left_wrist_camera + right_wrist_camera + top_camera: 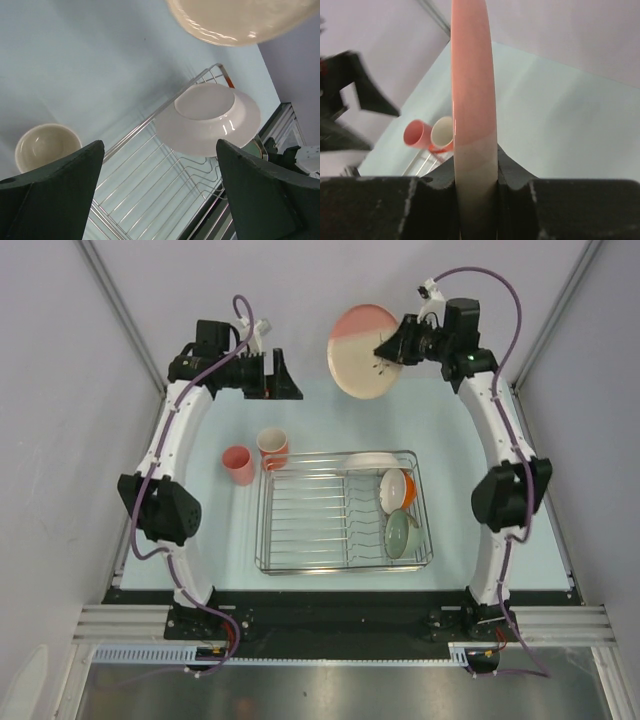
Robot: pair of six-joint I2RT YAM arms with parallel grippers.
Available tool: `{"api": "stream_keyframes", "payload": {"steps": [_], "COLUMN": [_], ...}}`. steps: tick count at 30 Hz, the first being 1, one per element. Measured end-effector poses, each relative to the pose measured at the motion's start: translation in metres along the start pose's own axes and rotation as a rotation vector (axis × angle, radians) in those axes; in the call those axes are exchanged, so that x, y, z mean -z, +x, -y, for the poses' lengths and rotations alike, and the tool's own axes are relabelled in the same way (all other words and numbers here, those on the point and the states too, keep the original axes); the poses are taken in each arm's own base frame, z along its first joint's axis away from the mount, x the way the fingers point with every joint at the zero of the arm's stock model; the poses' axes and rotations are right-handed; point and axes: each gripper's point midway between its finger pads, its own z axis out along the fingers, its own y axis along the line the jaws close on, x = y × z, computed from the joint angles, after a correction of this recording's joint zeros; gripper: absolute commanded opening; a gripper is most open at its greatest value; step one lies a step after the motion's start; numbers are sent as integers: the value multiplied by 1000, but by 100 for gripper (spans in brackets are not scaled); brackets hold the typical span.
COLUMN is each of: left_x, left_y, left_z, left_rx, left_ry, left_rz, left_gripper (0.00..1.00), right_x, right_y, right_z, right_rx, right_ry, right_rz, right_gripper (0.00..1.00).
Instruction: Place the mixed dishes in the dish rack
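Since the rack point(343, 510) takes dishes on edge, the right hand point(388, 350) clamps the plate point(352, 340) by its rim, seemingly near upright; the left hand point(287, 377) gapes empty.

The glossy round plate point(363, 350) at the far right is two-toned: pink across its far part and cream over the rest, with a small dark print. On the pale blue-green table top point(230, 540), to the left, are a plain pink tumbler point(238, 464) and an orange mug point(273, 448) with a white inside. The wire dish rack point(345, 568) is bright silver. In it are a plain white bowl, an orange bowl point(396, 490) that is white inside, and a pale green bowl point(399, 534).
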Motion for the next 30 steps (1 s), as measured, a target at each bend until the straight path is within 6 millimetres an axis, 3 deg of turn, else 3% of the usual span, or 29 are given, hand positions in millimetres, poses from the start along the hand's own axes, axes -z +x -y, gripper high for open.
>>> {"api": "stream_keyframes", "payload": {"steps": [2,4,5,9,12,15,18,24,30], "left_x": [2,5,6,16,22,25,23,20,21], "left_y": [11,23,28,49,69,100,118,137,135], "left_z": [-4,-8,-9,-12,-13,-20,-28,-41,-41], "left_rx": [11,17,21,11,12,36,42,28,13], "left_ry": [-17,-43,-52,-92,-106,-137,-169,-218,-226], "left_rz": [-27,-53,-62,-98,-123,-171,-209,-240,-231], "left_gripper": [100,100,100,100,100,100,100,100,100], "right_x": [24,58,71,139,182,216,226,214,201], "right_y": [-3,-1,-1,25,52,94,122,188,252], "right_z": [-39,-103,-125,-222,-257,-267,-260,-222,-196], "right_rx": [91,216,262,477,602,714,788,971,1222], "right_ry": [-1,-42,-62,-189,-229,-236,-208,-64,15], "right_rz": [-4,-8,-4,2,3,-55,-132,-390,-673], "right_gripper": [0,0,0,0,0,0,0,0,0]}}
